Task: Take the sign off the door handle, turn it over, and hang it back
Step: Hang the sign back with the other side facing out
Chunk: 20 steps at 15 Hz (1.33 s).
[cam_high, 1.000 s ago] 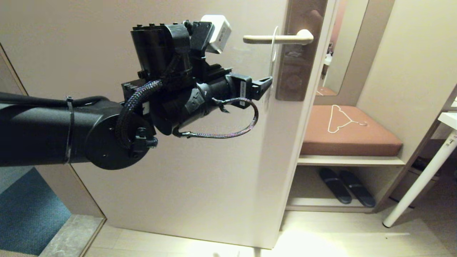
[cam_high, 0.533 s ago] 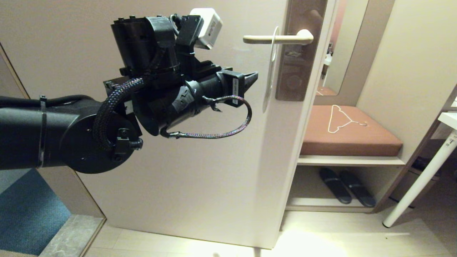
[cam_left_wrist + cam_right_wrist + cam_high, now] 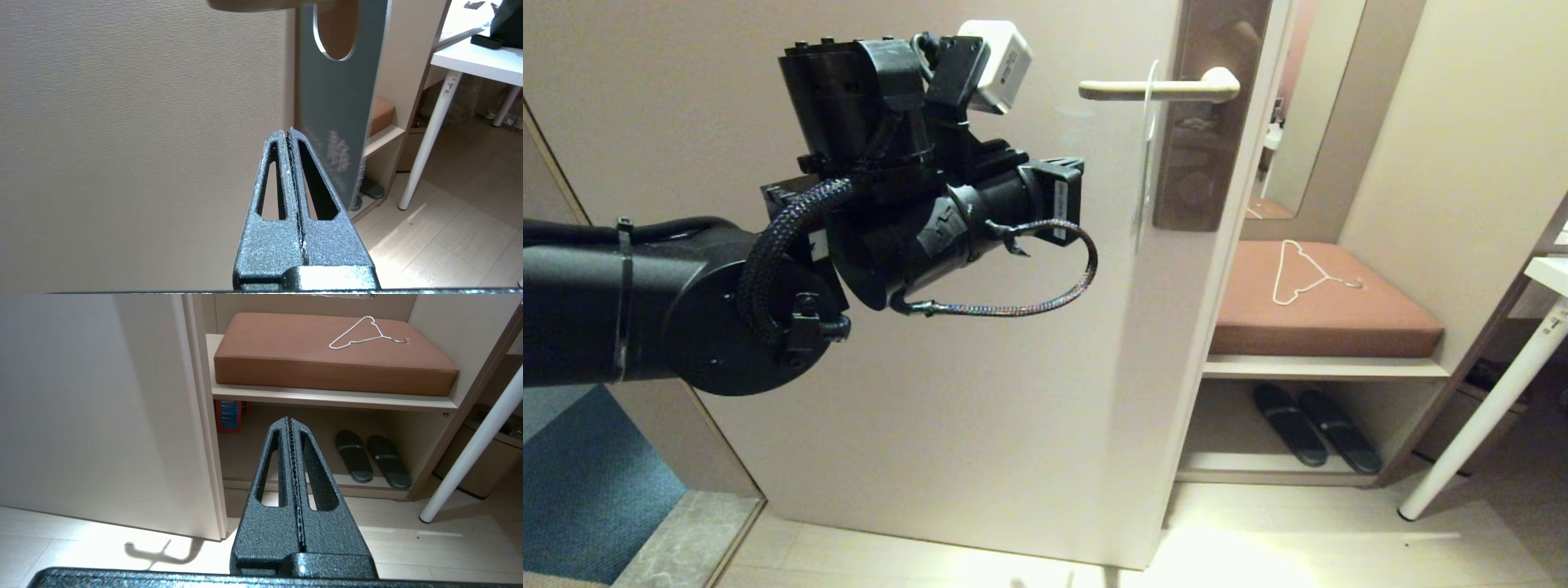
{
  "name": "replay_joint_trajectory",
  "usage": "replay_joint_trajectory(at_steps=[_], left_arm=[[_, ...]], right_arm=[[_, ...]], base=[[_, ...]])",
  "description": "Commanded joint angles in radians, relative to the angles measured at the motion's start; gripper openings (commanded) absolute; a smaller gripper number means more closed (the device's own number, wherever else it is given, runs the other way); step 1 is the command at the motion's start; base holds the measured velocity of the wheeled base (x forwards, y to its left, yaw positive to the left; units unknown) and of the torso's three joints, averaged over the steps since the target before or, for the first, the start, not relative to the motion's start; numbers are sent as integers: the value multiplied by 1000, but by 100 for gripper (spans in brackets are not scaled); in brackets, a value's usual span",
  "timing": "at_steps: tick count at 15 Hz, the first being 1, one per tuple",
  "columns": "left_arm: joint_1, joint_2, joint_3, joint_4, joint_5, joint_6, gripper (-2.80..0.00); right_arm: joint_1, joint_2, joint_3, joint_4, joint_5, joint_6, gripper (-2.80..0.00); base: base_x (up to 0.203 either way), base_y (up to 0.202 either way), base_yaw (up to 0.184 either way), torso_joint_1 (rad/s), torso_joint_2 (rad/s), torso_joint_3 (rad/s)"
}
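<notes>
The sign (image 3: 1145, 163) hangs by its oval hole on the beige door handle (image 3: 1152, 88) and shows edge-on in the head view. In the left wrist view its grey-blue side (image 3: 335, 94) faces me, below the handle (image 3: 253, 4). My left gripper (image 3: 1078, 196) is shut and empty, a short way left of the sign's lower half and not touching it; its fingertips (image 3: 287, 131) are pressed together. My right gripper (image 3: 288, 418) is shut and empty, held low and pointing at the shelf unit; it does not show in the head view.
The door (image 3: 980, 367) fills the left and middle, with a metal lock plate (image 3: 1205, 163) behind the handle. To the right is a bench with a brown cushion (image 3: 1323, 310), a white wire hanger (image 3: 1298, 273), slippers (image 3: 1315, 425) below, and a white table leg (image 3: 1486, 408).
My left gripper has drawn back to the left, away from the sign's lower part, and its fingers have closed. The sign stays on the handle and has swung slightly.
</notes>
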Motion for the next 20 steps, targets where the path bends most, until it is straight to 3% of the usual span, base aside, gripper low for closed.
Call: replay_joint_trajectory(at_steps=[1,20], left_arm=[[-8,18,-9,-4,0,0,-280],[-112,232,-278,29,-1,9,-280]], right_arm=[[0,0,0,-1,0,0,-280],[0,0,0,0,-1,3,-280]], base=[[0,0,0,0,0,0],[0,0,0,0,0,0]])
